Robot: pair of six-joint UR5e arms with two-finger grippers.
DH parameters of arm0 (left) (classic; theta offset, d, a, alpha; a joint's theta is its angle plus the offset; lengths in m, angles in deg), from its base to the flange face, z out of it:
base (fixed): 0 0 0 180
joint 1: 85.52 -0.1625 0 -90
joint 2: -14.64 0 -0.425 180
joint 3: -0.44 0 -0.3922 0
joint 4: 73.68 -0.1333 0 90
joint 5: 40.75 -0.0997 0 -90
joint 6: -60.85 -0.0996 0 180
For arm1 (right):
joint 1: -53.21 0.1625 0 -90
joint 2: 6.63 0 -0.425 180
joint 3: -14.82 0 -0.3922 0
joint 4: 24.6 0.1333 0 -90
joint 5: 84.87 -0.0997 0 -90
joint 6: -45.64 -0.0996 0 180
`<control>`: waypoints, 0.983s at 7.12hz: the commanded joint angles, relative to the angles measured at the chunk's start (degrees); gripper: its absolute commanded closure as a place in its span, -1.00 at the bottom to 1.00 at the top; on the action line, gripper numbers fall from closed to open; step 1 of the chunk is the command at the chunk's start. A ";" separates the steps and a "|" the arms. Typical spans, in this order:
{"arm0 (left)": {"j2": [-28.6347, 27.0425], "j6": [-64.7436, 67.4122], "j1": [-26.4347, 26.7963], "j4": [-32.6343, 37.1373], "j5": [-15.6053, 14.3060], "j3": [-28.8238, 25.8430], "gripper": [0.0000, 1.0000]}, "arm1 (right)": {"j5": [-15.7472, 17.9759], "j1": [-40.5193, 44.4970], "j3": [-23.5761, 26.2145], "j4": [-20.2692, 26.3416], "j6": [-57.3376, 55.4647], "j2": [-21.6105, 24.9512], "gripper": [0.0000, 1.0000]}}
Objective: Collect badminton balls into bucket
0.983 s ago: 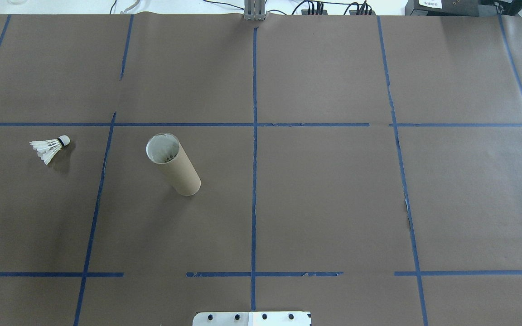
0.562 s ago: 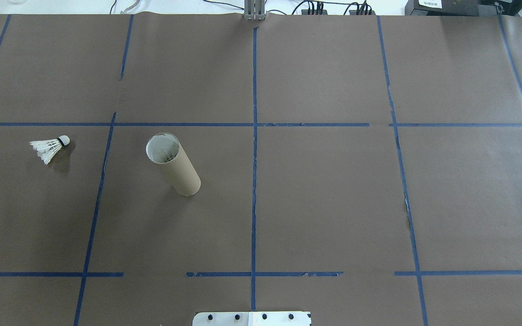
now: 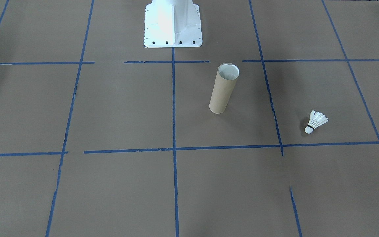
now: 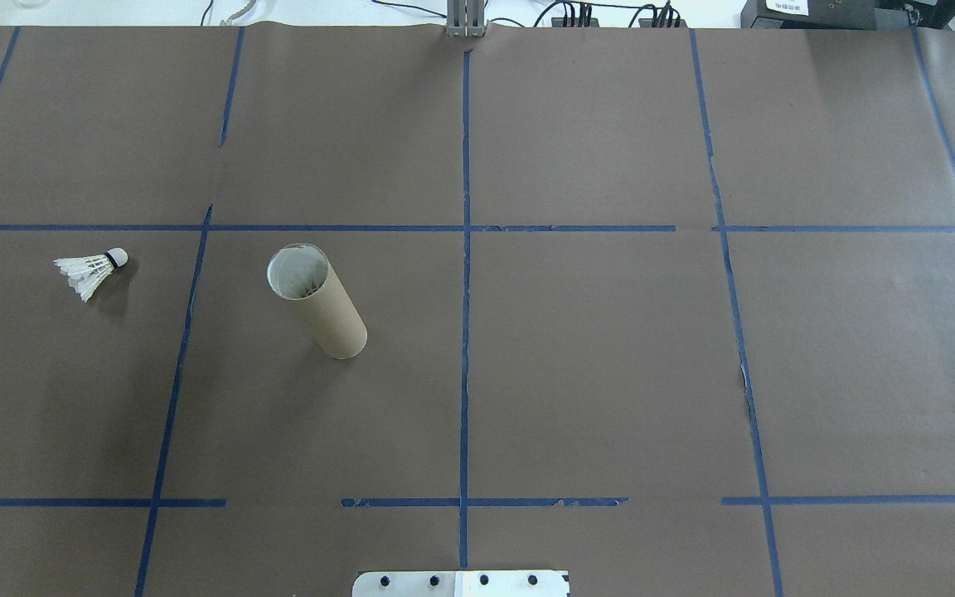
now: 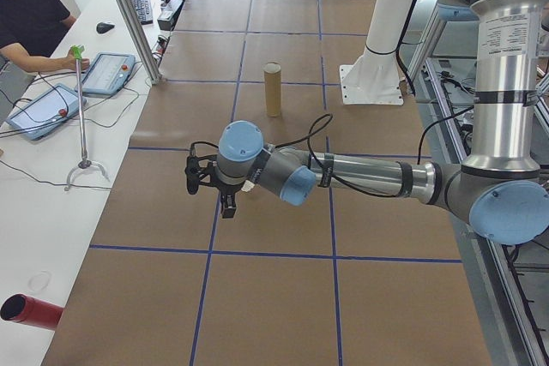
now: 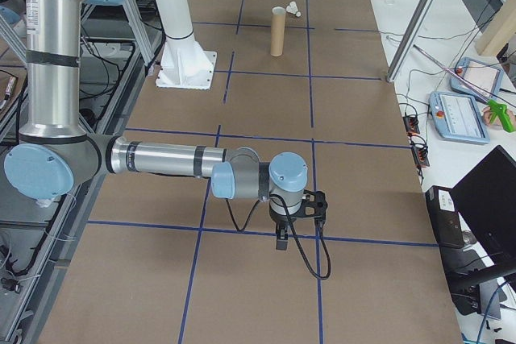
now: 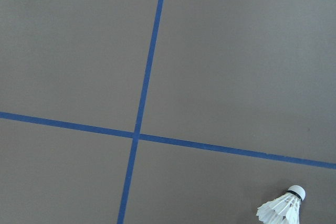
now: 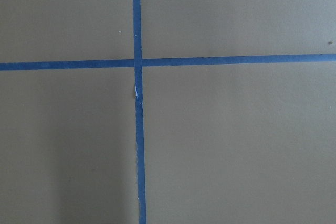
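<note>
Brown paper covering the table [image 4: 593,365], ruled into squares by blue tape lines [image 4: 465,290], shows no change between the earlier overhead pictures and the present one; the white metal robot base [image 3: 172,24] sits at the near edge, as before. Both arms lie outside the overhead view; seen from the table's ends, each reaches low over the paper, the left arm [image 5: 360,176] with its left gripper [image 5: 210,186] pointing down, the right arm [image 6: 173,160] with its right gripper [image 6: 292,219] likewise, and how far either gripper's jaws stand apart cannot be told from these side views; nothing is seen held. The tall brown cardboard tube [image 4: 317,303] stands upright left of the centre line, its round mouth open upward and its pale inside showing, in the same spot as a second ago. The small white feather shuttlecock [image 4: 89,270] lies on its side well to the left of the tube, cork tip toward it, unmoved; the left wrist view catches it at its lower right corner [image 7: 283,208].
</note>
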State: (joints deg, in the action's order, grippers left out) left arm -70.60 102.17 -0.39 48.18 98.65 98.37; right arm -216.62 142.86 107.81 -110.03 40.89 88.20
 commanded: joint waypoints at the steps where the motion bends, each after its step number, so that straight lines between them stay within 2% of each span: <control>1: 6.98 19.43 -5.83 26.10 -0.09 -1.07 -1.00 | 0.00 0.00 0.00 0.00 0.01 0.00 -1.00; 2: 7.54 21.94 -8.80 35.19 -0.44 -6.20 -1.00 | 0.00 0.00 0.00 0.00 0.01 0.00 -1.00; 3: 7.55 24.84 -9.96 43.37 -2.01 -9.13 -1.00 | 0.00 0.00 -0.09 0.00 0.01 0.00 -1.00; 4: 6.76 30.78 -13.28 45.72 -2.98 -9.85 -1.00 | 0.00 0.00 0.00 0.00 0.01 0.00 -1.00; 5: 6.41 33.71 -15.84 47.48 -6.12 -9.68 -1.00 | 0.00 0.00 -0.09 0.00 0.01 0.00 -1.00; 6: 5.79 44.27 -21.69 52.20 -11.02 -10.21 -1.00 | 0.00 0.00 -0.09 0.00 0.01 0.00 -1.00; 7: 5.27 50.47 -28.54 55.12 -18.56 -10.47 -1.00 | 0.00 0.00 0.00 0.00 0.01 0.00 -1.00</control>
State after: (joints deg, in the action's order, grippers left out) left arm -64.65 143.68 -21.22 99.01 88.01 88.33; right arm -216.62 142.86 107.75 -110.03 40.89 88.20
